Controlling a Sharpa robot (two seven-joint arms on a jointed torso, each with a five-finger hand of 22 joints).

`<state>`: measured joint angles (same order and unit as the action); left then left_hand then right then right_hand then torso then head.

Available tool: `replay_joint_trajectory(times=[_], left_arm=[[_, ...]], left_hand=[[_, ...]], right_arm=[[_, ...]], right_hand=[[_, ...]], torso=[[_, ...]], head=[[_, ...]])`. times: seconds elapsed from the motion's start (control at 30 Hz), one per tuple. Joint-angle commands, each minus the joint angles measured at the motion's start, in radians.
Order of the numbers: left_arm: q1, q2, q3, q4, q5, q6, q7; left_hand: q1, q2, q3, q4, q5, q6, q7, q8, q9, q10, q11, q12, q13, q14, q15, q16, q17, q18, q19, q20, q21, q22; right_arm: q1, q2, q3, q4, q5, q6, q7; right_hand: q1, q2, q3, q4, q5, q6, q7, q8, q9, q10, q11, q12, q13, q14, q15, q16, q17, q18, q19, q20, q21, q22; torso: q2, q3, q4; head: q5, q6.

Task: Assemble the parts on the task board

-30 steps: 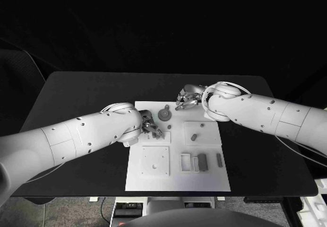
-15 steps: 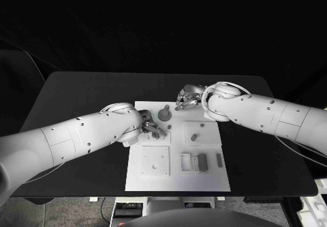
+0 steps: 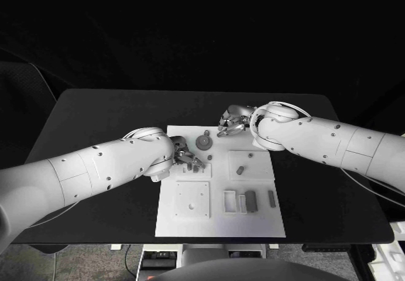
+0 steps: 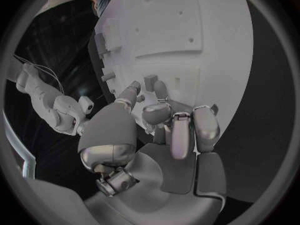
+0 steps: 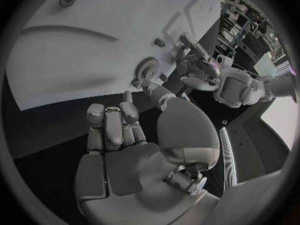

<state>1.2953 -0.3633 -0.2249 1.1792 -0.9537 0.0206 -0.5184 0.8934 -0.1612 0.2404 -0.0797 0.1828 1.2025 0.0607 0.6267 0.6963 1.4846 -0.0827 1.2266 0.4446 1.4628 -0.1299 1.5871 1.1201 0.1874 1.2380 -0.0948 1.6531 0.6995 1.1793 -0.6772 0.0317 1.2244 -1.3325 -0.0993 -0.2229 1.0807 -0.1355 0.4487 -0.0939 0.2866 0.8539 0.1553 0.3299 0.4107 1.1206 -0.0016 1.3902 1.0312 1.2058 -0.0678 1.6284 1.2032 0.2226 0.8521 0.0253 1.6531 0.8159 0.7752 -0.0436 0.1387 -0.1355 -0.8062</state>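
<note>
The room is dark, and a black table point(image 3: 101, 117) sits in the middle with the white task board point(image 3: 253, 222) on it. Since a second ago almost nothing has moved. The left hand point(image 3: 187, 157) has crept a tiny bit up the board and stays bent over the small oblong plate point(image 3: 205, 173) near the board's left side, where little grey parts point(image 3: 196, 167) stand. This looks like slow, careful fitting work, so the task seems only partly done. From the left wrist, its fingers point(image 4: 181, 130) are curled close together with their tips down by a small peg point(image 4: 150, 81), but I cannot tell if they pinch it or only touch it. The right hand point(image 3: 231, 124) has stayed at the top edge of the board, just beside the round gear point(image 3: 203, 141). From the right wrist, its fingers point(image 5: 112, 122) are tucked in side by side and I see nothing in them. Other parts point(image 3: 250, 199) lie untouched low on the board. The left arm hides the board's left edge, and the small parts under the left hand are too tiny to make out well.
</note>
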Motion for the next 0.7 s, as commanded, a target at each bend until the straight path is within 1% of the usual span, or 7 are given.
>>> replay_joint_trajectory(times=[0.03,0.1,0.2,0.5,0.63,0.7], left_arm=[[0.0,0.002,0.001,0.003,0.019,-0.002,0.012],[0.0,0.002,0.001,0.003,0.026,0.001,0.012],[0.0,0.002,0.001,0.002,0.035,0.005,0.012],[0.0,0.001,0.001,0.002,0.036,0.007,0.014],[0.0,-0.005,0.002,0.003,0.038,0.007,0.021],[0.0,-0.009,0.004,0.005,0.053,0.008,0.024]], left_hand=[[0.008,0.02,0.0,-0.005,0.001,0.015,0.006,-0.002,0.002,0.009,-0.012,0.003,0.001,0.09,-0.007,-0.005,0.002,0.074,-0.004,-0.002,0.116,-0.002],[0.018,0.028,0.004,-0.008,0.001,0.016,0.006,-0.002,0.002,0.009,-0.012,0.004,0.001,0.09,-0.007,-0.005,0.002,0.074,-0.004,-0.002,0.116,-0.002],[0.047,0.047,0.018,-0.015,0.002,0.017,0.005,-0.004,0.003,0.01,-0.013,0.004,0.001,0.091,-0.007,-0.006,0.004,0.074,-0.002,-0.004,0.116,-0.003],[0.097,0.064,0.055,-0.019,0.002,0.012,0.009,-0.012,0.003,0.009,-0.012,0.003,0.0,0.091,-0.007,-0.007,0.007,0.074,0.0,-0.004,0.117,-0.004],[0.102,0.066,0.058,-0.019,0.002,0.012,0.009,-0.012,0.003,0.009,-0.012,0.003,0.0,0.091,-0.007,-0.008,0.007,0.074,0.0,-0.004,0.117,-0.004],[0.102,0.066,0.059,-0.019,0.002,0.012,0.009,-0.012,0.003,0.009,-0.012,0.003,0.0,0.091,-0.007,-0.008,0.007,0.074,0.0,-0.004,0.117,-0.004]], right_arm=[[-0.001,0.0,0.0,0.001,-0.009,0.013,0.003],[-0.001,0.0,0.0,0.001,-0.009,0.013,0.003],[-0.001,0.0,0.0,0.001,-0.009,0.014,0.002],[-0.001,-0.001,0.0,0.0,-0.009,0.013,0.002],[-0.001,-0.001,0.0,-0.001,-0.009,0.013,0.002],[-0.001,-0.001,0.0,-0.001,-0.009,0.013,0.002]], right_hand=[[-0.008,-0.002,0.006,0.001,0.003,0.002,0.009,-0.001,-0.001,0.003,-0.002,0.006,-0.001,0.002,-0.006,0.005,0.002,0.018,-0.005,-0.002,0.011,-0.001],[-0.008,-0.001,0.006,0.001,0.003,0.002,0.009,-0.001,-0.001,0.003,-0.002,0.006,-0.001,0.0,-0.006,0.004,0.0,0.018,-0.005,-0.002,0.011,-0.001],[-0.008,-0.001,0.006,0.001,0.003,0.002,0.009,-0.001,-0.001,0.003,-0.002,0.006,-0.001,0.002,-0.006,0.005,0.002,0.018,-0.005,-0.002,0.011,-0.001],[-0.008,-0.001,0.006,0.001,0.003,0.002,0.009,-0.001,-0.001,0.003,-0.002,0.006,-0.001,0.001,-0.006,0.005,0.0,0.018,-0.005,-0.002,0.011,-0.001],[-0.008,-0.001,0.006,0.001,0.003,0.002,0.009,-0.001,-0.001,0.003,-0.002,0.006,-0.001,0.001,-0.006,0.005,0.0,0.018,-0.005,-0.002,0.011,-0.002],[-0.008,-0.001,0.006,0.001,0.003,0.002,0.009,-0.001,-0.001,0.003,-0.002,0.006,-0.001,0.001,-0.006,0.005,0.0,0.018,-0.005,-0.002,0.011,-0.002]], torso=[[0.0,-0.0001,-0.0004],[0.0,-0.0001,-0.0004],[0.0,0.0,0.0005],[0.0,-0.0003,-0.0003],[0.0,-0.0004,0.0003],[0.0,-0.0005,0.0006]], head=[[0.001,0.0],[0.001,0.0],[0.001,-0.001],[0.0,0.001],[0.0,0.003],[0.0,0.005]])
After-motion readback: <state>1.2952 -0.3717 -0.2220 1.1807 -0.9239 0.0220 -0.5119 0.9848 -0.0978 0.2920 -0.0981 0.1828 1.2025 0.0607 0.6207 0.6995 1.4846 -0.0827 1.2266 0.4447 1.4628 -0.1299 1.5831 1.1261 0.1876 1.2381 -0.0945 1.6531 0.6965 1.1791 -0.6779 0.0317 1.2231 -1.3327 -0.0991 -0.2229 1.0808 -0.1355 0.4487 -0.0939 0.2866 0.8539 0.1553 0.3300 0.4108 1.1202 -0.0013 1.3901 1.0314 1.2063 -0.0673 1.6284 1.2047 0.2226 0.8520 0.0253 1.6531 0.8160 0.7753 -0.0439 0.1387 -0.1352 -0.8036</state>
